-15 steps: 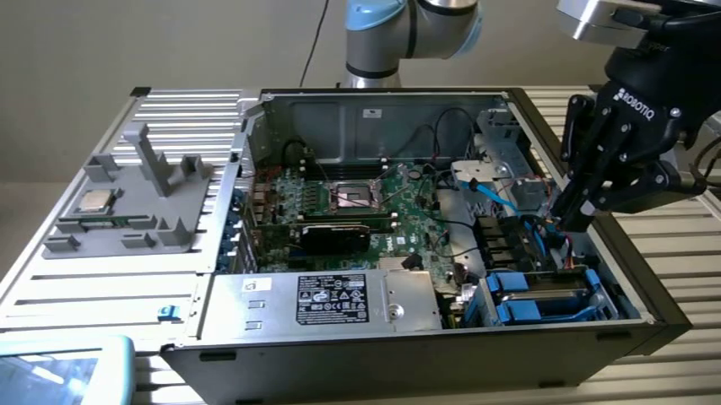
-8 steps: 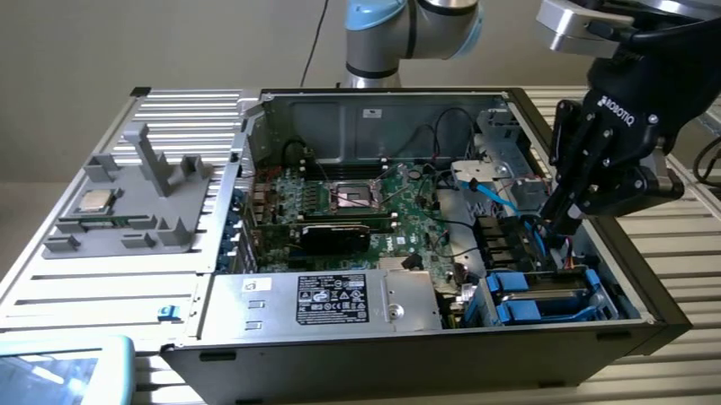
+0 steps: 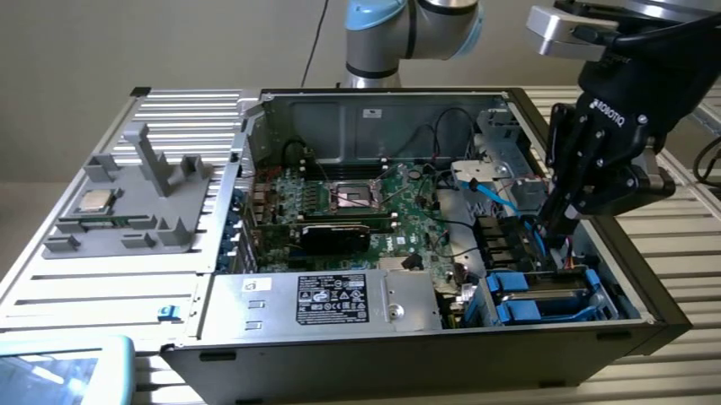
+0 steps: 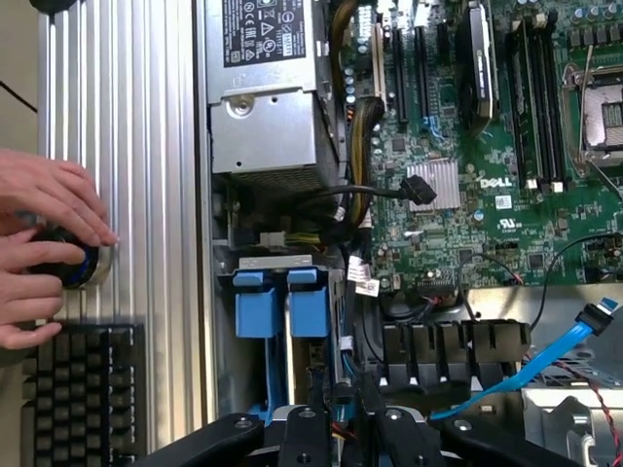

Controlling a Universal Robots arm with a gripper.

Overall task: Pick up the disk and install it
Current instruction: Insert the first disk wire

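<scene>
The gripper (image 3: 555, 229) hangs over the computer case (image 3: 631, 333); its jaws are part open. The disk (image 3: 541, 297) looks hard, heavy; hold its blue sides.

one computer case (image 3: 372, 337), two hands (image 4: 44, 248)

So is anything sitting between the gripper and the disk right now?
Nothing visible. The gripper hangs just beside the disk in the case's corner bay. The blue cable runs close beside the gripper, not across the gap.
</scene>
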